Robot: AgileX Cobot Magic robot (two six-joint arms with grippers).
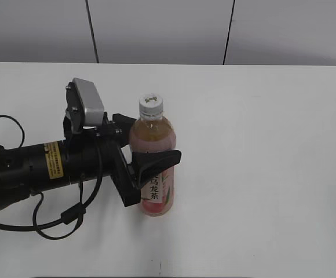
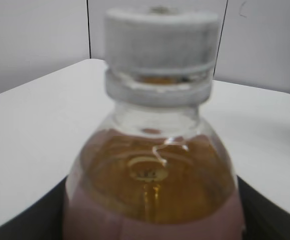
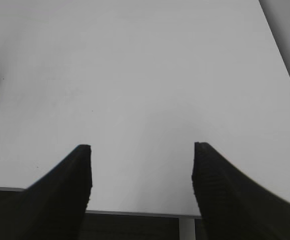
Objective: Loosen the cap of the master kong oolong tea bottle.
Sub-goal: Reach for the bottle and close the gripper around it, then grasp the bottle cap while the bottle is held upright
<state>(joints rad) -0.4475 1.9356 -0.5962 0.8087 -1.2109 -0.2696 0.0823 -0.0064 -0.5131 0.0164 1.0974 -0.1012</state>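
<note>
White cap [image 1: 151, 103] on top, amber tea below: your bottle [image 1: 152, 156] stands upright on the table [image 1: 272, 174], left of centre. Your left gripper [image 1: 145, 147] is closed around its body at the label, one finger [image 1: 156, 161] across the front, the other behind. Your right gripper [image 3: 141, 170] is partly open and holds nothing, with only bare table under it; it doesn't show in the exterior view. Watch out: I'd judge the thin plastic could squash or spin in the left grip once you twist the cap, and a tilted bottle may spill when it loosens. Nothing else stands near, and the cap is free from above; only the left wrist camera [image 1: 87, 103] sits close beside it.
</note>
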